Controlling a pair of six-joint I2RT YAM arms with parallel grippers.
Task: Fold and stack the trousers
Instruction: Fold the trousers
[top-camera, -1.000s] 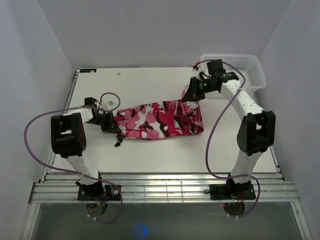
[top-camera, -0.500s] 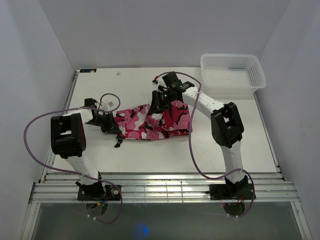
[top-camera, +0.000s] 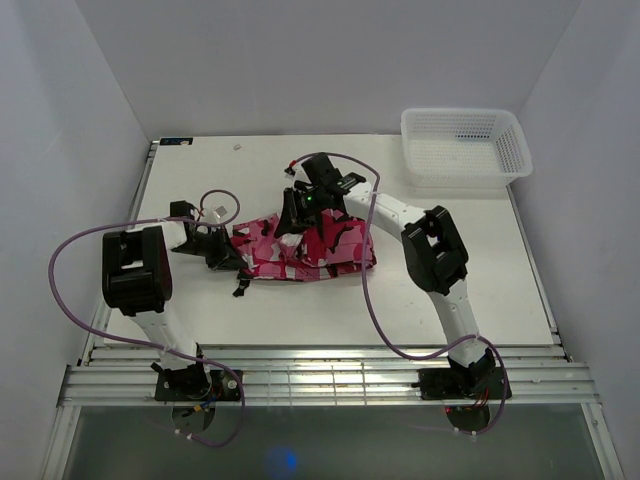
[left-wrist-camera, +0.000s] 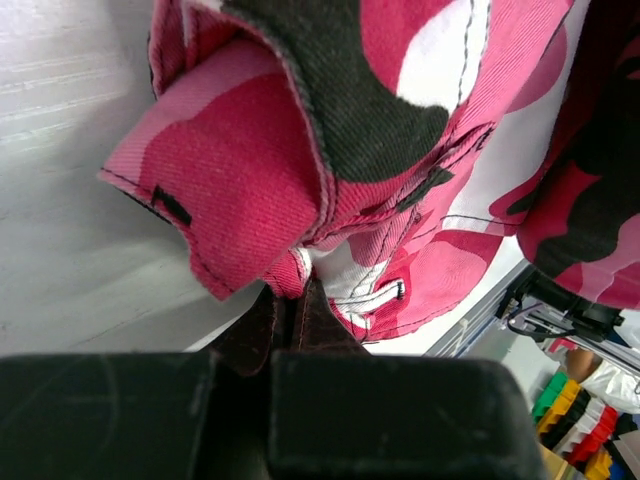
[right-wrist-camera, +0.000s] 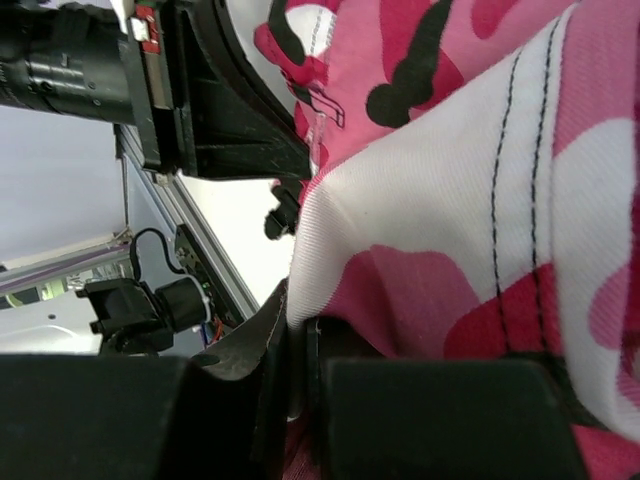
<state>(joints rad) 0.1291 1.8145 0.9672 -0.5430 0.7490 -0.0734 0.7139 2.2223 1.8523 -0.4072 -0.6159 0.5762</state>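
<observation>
The pink, white and black camouflage trousers (top-camera: 320, 250) lie bunched on the white table, partly folded over themselves. My left gripper (top-camera: 230, 257) is shut on their left end, low by the table; the cloth runs between its fingers in the left wrist view (left-wrist-camera: 288, 300). My right gripper (top-camera: 290, 225) is shut on the other end of the trousers (right-wrist-camera: 450, 200) and holds it above the left half of the garment, close to my left gripper. The right wrist view shows cloth pinched between its fingers (right-wrist-camera: 300, 340).
A white plastic basket (top-camera: 465, 145) stands at the back right corner. Purple cables loop beside both arms. The table's metal rail (top-camera: 330, 375) runs along the near edge.
My right gripper has carried the right end of the trousers leftward across the garment, folding it over. My left gripper has stayed in place holding its end.
</observation>
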